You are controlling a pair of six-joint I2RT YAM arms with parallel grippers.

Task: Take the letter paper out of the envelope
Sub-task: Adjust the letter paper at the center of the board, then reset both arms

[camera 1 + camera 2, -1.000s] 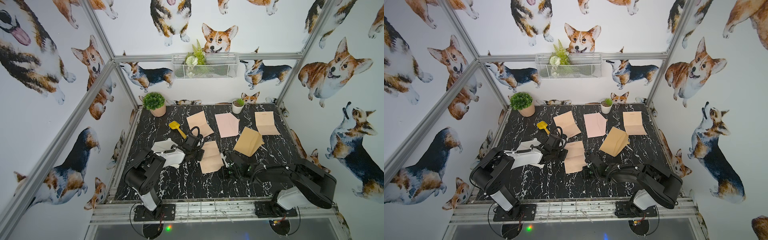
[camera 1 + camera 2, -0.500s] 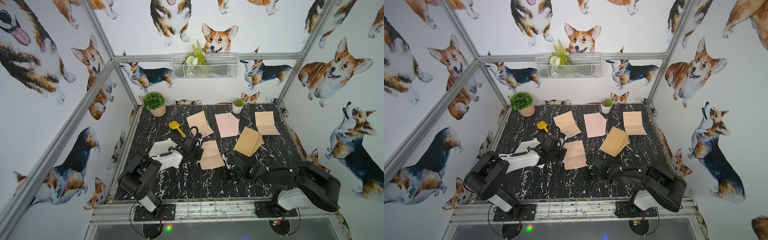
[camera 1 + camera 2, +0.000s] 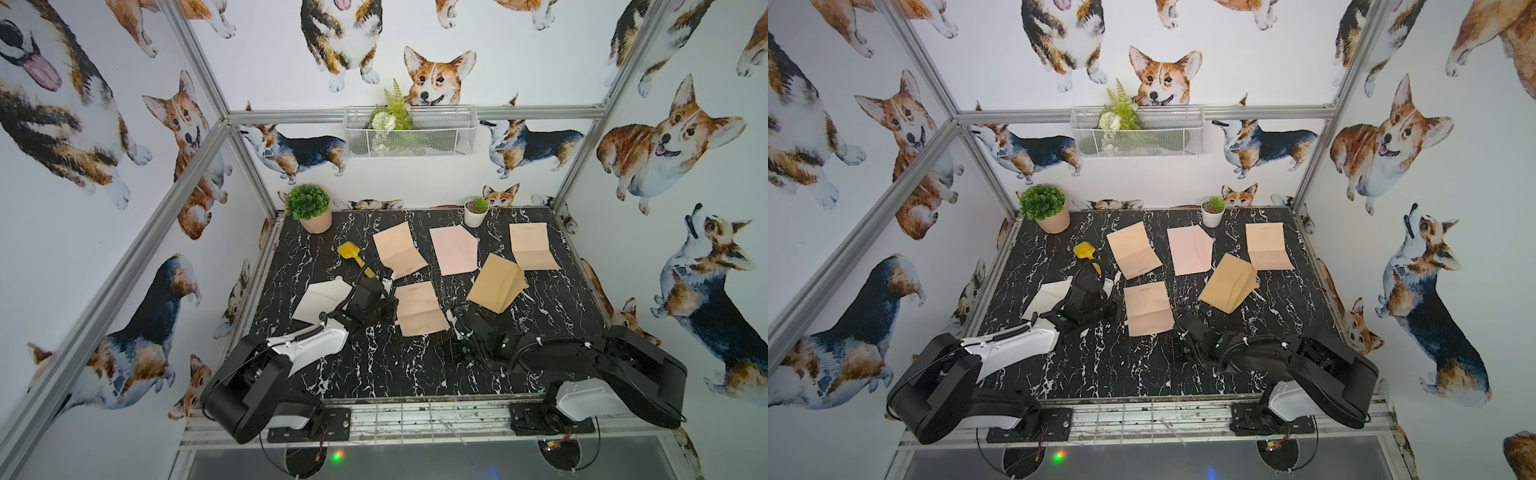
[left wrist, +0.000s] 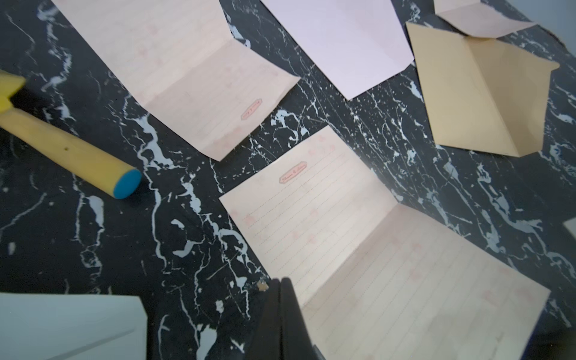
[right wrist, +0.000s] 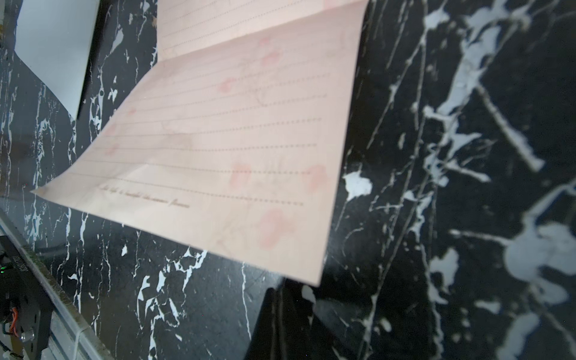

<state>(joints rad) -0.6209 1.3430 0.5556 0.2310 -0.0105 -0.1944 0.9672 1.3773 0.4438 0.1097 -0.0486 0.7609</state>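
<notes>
Letter paper [image 3: 419,309]: peach, dotted-ruled, creased mid-sheet, opened out between left jaws, shut empty above its edge, and right jaws, pressed together empty.

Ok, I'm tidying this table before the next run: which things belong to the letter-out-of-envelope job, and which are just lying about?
Job, likely: white envelope; front letter paper, lying outside any envelope.

Lying about: back-left letter paper; back-right letter paper; pink envelope; brown envelope; yellow toy shovel; large potted plant; small potted plant; wire basket.
</notes>
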